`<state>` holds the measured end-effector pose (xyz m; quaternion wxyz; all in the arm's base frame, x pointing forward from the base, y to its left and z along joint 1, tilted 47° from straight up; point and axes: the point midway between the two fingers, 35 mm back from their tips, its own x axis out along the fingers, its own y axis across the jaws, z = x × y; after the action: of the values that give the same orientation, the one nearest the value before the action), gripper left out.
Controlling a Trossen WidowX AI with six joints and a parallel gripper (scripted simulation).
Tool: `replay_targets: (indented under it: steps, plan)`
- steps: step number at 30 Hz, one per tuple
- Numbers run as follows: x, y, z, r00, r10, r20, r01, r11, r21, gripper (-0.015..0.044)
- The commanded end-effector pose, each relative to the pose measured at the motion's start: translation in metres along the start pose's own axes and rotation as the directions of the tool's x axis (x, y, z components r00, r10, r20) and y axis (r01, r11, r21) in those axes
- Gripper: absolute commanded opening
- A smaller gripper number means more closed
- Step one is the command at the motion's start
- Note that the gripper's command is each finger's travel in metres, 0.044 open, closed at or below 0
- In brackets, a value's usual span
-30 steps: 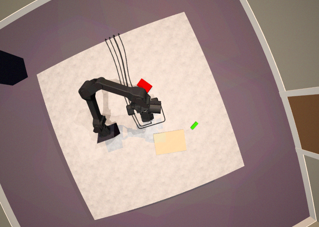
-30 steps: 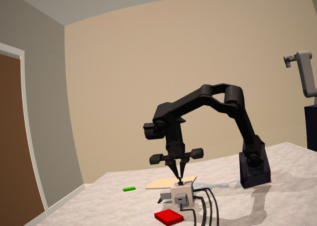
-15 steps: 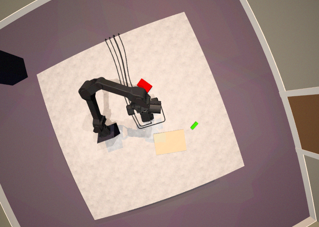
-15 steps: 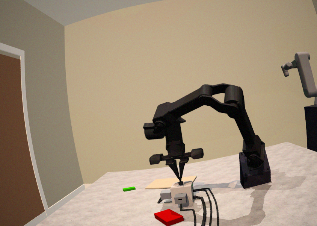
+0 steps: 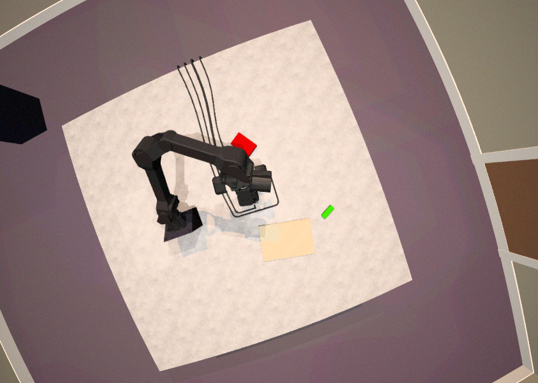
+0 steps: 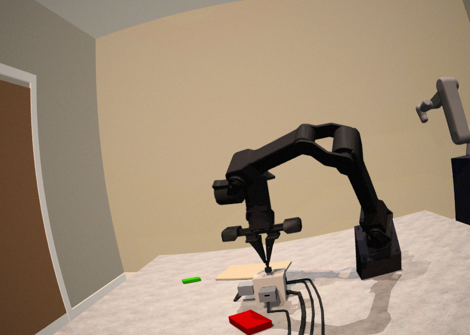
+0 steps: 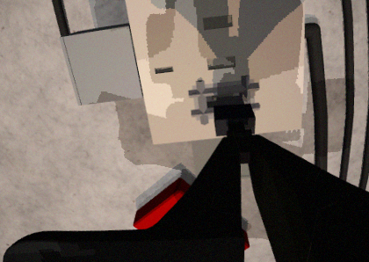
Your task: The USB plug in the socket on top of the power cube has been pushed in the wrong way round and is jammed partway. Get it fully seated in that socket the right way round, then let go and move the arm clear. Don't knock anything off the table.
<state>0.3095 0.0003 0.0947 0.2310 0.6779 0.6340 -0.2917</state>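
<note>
A: Starting from the top, what do we see of the gripper [image 5: 247, 195] [image 6: 267, 263] [image 7: 241, 137]?

B: Only its body, under the bent arm; we can't make out its fingertips, the plug or the cube there. The red block [image 5: 243, 143] [image 6: 249, 321] [image 7: 160, 206] lies partly under the arm, and the tan board [image 5: 287, 244] [image 6: 235, 272] and green block [image 5: 327, 211] [image 6: 191, 280] lie apart from it.

A: And in the exterior view?

B: We have the fingers pointing down, closed on the black USB plug [image 6: 268, 270] [image 7: 234, 120]. It's directly below the fingertips, at the top of the pale power cube [image 6: 263, 281] [image 7: 162, 129]. The red block lies near the cube, and dark cables [image 6: 300, 305] run beside it.

A: Does the wrist view agree?

B: Yes, we see the narrow tips meeting at the plug, over the cube's top face, with slots beyond it. A grey block [image 7: 103, 68] sits against one side of the cube.

A: Is our plug fully in?

B: We can't tell its depth, nor which way round it is.
</note>
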Motion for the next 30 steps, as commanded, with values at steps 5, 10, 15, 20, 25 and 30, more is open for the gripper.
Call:
replay_targets:
  steps: [5,10,15,20,25,30]
  plan:
    - [-0.007,0.001,0.001,1.000,0.002,0.003,-0.002,1.000,-0.003,0.0000]
    - [-0.010,0.001,0.001,1.000,0.002,0.003,-0.002,1.000,-0.003,0.0000]
    - [-0.013,0.001,0.001,1.000,0.002,0.003,-0.002,1.000,-0.003,0.0000]
    - [-0.017,0.001,0.001,1.000,0.002,0.003,-0.002,1.000,-0.003,0.0000]
    - [-0.020,0.001,0.001,1.000,0.002,0.003,-0.002,1.000,-0.003,0.0000]
    - [-0.023,0.001,0.001,1.000,0.002,0.003,-0.002,1.000,-0.003,0.0000]
